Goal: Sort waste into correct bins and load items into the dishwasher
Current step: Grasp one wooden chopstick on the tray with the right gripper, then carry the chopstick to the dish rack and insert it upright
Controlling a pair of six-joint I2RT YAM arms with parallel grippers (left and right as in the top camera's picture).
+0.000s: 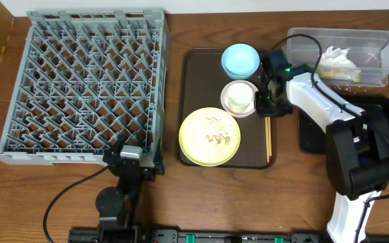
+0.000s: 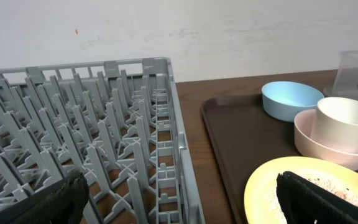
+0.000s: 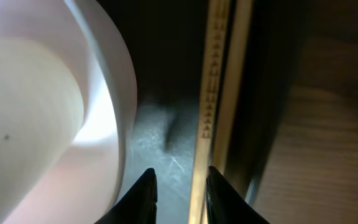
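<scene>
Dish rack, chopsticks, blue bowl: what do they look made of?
Dish rack: grey moulded plastic, matte, uniform pegs.
Chopsticks: pale tan, likely wood or bamboo.
Blue bowl: smooth, soft sheen; plastic or ceramic, cannot tell.

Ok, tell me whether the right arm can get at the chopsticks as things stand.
Probably yes. The right gripper sits low at the chopsticks, open, with one stick apparently between its fingertips. The white bowl beside it leaves a gap, and nothing seems to block it.
</scene>
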